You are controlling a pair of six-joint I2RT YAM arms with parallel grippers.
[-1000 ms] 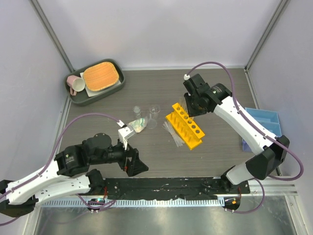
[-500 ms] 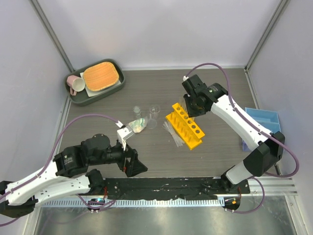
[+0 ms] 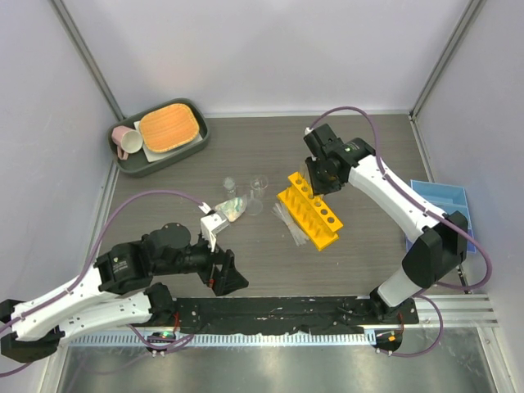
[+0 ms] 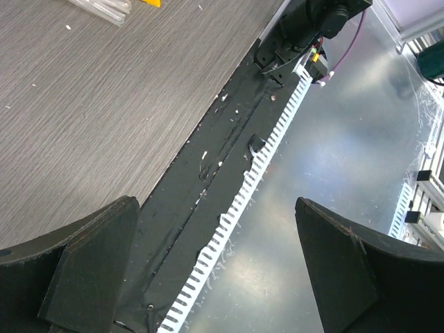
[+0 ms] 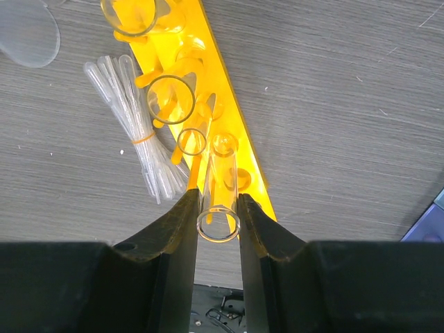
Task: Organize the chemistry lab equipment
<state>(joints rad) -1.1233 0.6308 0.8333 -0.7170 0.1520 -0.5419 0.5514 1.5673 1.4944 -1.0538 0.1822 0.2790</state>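
Rack (image 3: 309, 210) lies diagonally at mid-table.
Left long side: pipette bundle (image 3: 288, 223) just beside it, beakers (image 3: 253, 204) near the far-left end. Passage is tight there.
Right long side: bare table (image 3: 368, 241), but the right arm (image 3: 393, 201) spans above it.
Far end of the rack: right gripper (image 5: 217, 200), clamped on a thin clear tube (image 5: 223, 170), fills the space overhead.
Left gripper (image 3: 229, 274), jaws wide, hangs at the near edge, well apart.

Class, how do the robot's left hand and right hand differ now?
The left hand stands wide open and empty; the right hand is closed on a thin clear tube. The left hand hangs by the near edge of the grey table; the right hand is above the yellow-orange test tube rack. Both are black.
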